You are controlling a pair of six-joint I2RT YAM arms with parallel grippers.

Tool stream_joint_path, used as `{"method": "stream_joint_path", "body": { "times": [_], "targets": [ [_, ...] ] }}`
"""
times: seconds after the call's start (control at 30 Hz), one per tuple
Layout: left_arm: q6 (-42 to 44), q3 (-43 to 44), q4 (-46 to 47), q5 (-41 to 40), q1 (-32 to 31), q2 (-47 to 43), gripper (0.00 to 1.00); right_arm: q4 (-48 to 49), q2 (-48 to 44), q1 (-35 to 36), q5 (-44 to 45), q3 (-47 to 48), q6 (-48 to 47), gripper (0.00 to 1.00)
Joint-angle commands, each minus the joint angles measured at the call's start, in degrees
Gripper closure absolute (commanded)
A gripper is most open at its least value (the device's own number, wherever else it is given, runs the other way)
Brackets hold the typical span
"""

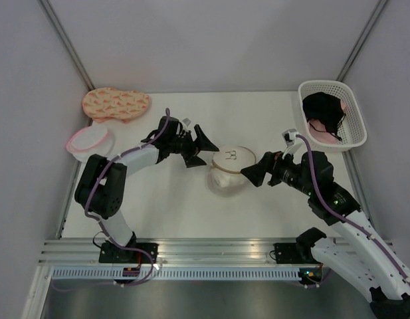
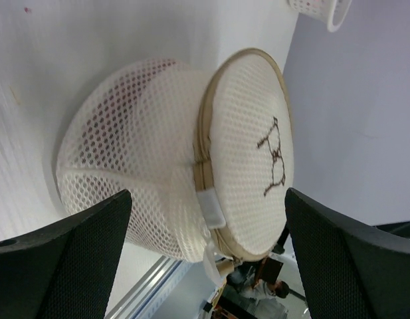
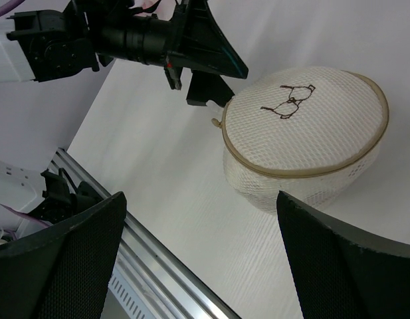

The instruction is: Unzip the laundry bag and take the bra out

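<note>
Laundry bag (image 1: pixel 228 171) sits mid-table (image 1: pixel 158 206), between the 2 grippers. Zip rim (image 2: pixel 203 133) looks closed all round, so 0 steps are done: you have the unzip and the bra removal left. Bra isn't clearly visible, only a reddish tint through the side mesh. The bag is a round, domed, soft cream honeycomb mesh with a thin tan zip band. Left gripper (image 1: pixel 206 151) and right gripper (image 1: pixel 252 170) are spread wide, holding nothing, just beside the bag.

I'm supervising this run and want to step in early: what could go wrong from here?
1. The left gripper and right gripper are both open and the bag sits loose, so tugging the zip may just drag it.
2. The zip tab is small for such wide jaws, which may snag mesh instead.
</note>
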Motion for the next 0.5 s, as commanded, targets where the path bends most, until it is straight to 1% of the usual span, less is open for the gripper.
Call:
{"method": "stream_joint_path", "body": {
  "times": [0.0, 0.13, 0.17, 0.23, 0.27, 0.3, 0.4, 0.47],
  "targets": [
    [-2.13, 4.12, -1.67, -2.90, 0.00, 4.47, 0.00, -0.95, -1.07, 0.17, 1.44, 2.40, -0.25, 0.02],
    [-4.94, 4.74, 0.08, -3.08, 0.00, 7.99, 0.01, -1.48, -1.34, 0.26, 1.80, 2.40, -0.16, 0.02],
    [-5.55, 4.56, 3.40, -2.29, -0.09, 8.52, 0.01, -1.48, -1.42, 0.17, 1.89, 2.31, -0.07, 0.02],
    [-8.00, 3.34, 7.89, -0.63, 0.00, 8.70, 0.07, -1.66, -1.60, 0.26, 2.06, 2.14, -0.07, 0.02],
    [-9.06, 2.98, 11.92, 1.12, 0.00, 9.05, 0.15, -1.66, -1.60, 0.17, 2.06, 2.05, 0.01, 0.02],
    [-10.03, 2.63, 14.31, 1.92, 0.00, 9.14, 0.19, -1.57, -1.51, 0.17, 2.06, 2.05, 0.10, 0.02],
    [-12.76, 1.75, 18.71, 4.04, 0.00, 9.41, 0.30, -1.57, -1.69, 0.17, 2.06, 1.96, 0.19, 0.02],
    [-12.85, 1.75, 18.73, 5.09, 0.00, 9.14, 0.32, -1.66, -1.86, 0.26, 2.32, 1.87, 0.19, 0.02]
  ]
}}
